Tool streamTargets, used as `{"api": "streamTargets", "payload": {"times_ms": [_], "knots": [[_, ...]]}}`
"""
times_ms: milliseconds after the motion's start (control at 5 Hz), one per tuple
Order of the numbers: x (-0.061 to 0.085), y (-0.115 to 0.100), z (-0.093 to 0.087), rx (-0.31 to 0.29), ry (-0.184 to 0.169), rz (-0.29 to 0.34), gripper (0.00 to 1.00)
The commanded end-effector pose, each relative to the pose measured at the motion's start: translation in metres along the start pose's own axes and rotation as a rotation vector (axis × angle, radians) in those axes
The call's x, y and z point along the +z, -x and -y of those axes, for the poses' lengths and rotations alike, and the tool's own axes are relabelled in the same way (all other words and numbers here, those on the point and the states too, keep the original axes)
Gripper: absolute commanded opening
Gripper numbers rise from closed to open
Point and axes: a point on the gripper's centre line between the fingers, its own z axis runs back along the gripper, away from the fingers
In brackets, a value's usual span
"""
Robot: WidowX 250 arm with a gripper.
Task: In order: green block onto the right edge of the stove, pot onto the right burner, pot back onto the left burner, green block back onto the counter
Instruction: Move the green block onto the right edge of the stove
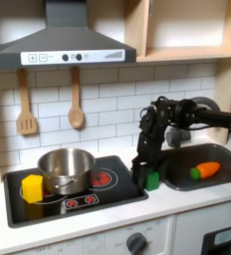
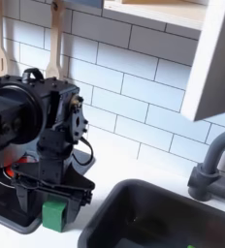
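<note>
My gripper (image 1: pixel 149 177) is open at the green block (image 1: pixel 150 181) at the stove's (image 1: pixel 113 191) right edge in the first exterior view, beside the pot (image 1: pixel 66 169).

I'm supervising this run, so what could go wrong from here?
The small bright green block sits at the black cooktop's right edge under the claw; it could tip onto the white counter if nudged. The dark grey sink lies just beyond. The arm's later sweep toward the shiny steel pot might clip the block.

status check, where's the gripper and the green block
Gripper down at the stove's right edge, open at green block. Pot on left burner, yellow block beside it. Nothing blocking.
</note>
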Motion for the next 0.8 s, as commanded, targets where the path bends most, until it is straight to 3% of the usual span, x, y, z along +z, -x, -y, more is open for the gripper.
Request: {"api": "streamTargets", "payload": {"times_ms": [0,600], "knots": [[-0.0036,0.0042,-0.0002,-0.005,-0.003,-0.010,0.00],[0.0037,-0.0012,-0.0030,-0.005,0.012,0.007,0.00]]}}
